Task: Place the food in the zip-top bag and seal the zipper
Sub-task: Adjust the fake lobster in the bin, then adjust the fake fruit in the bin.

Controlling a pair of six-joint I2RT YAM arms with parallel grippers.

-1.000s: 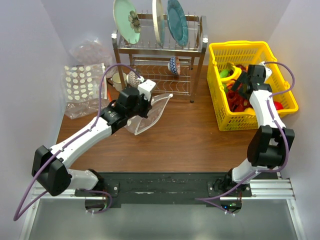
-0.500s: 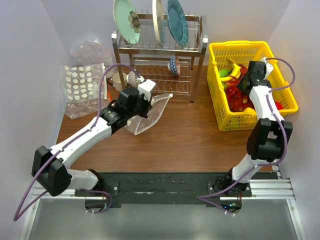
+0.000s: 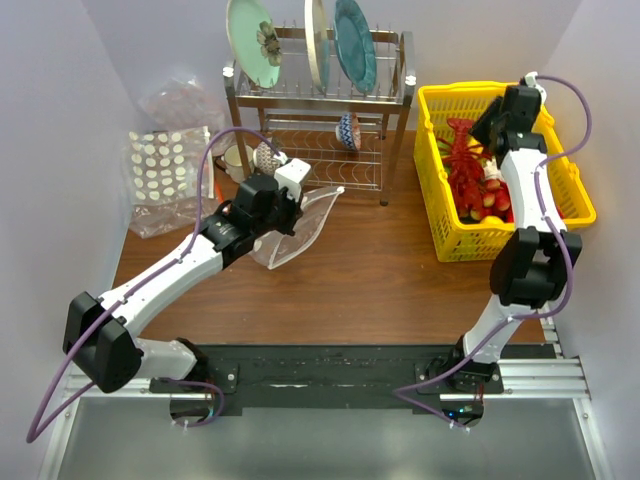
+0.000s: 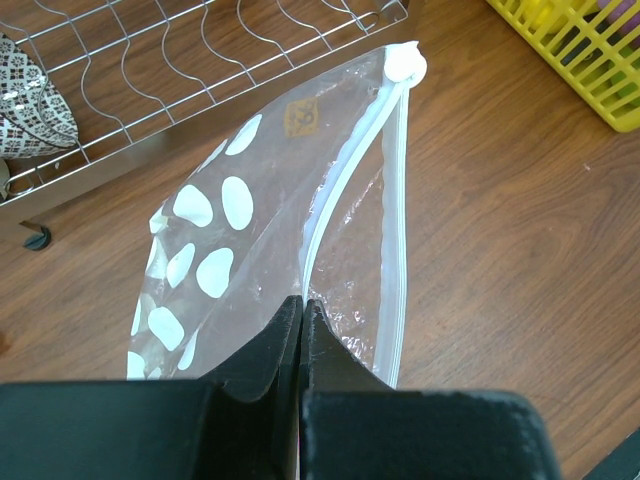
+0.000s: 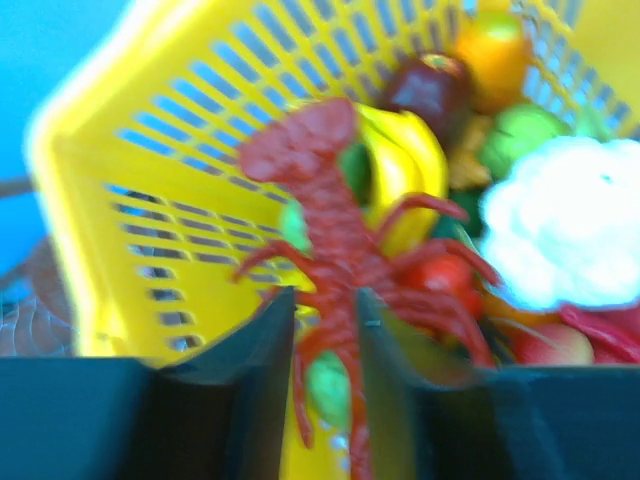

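Observation:
The zip-top bag [image 3: 297, 226] is held above the wooden table in front of the dish rack, and my left gripper [image 3: 283, 214] is shut on its near edge. In the left wrist view the bag [image 4: 340, 230] fans away from my left gripper [image 4: 302, 302]. Its zipper [image 4: 396, 200] is parted into two white strips that meet at a slider [image 4: 406, 65]. Over the yellow basket [image 3: 572, 190], my right gripper [image 3: 485, 135] is partly open near a red toy lobster [image 3: 463, 158]. The lobster [image 5: 335, 210] lies in the basket. More toy food [image 5: 560, 235] lies below it.
A metal dish rack [image 3: 320, 95] with plates and a bowl stands at the back centre. A clear pack with white dots [image 3: 160, 165] and a wrinkly plastic sack [image 3: 185, 100] lie at the back left. A mug [image 3: 235, 160] sits beside the rack.
My right gripper has risen toward the basket's far end, leaving the red lobster in the basket. The left arm and bag have not moved.

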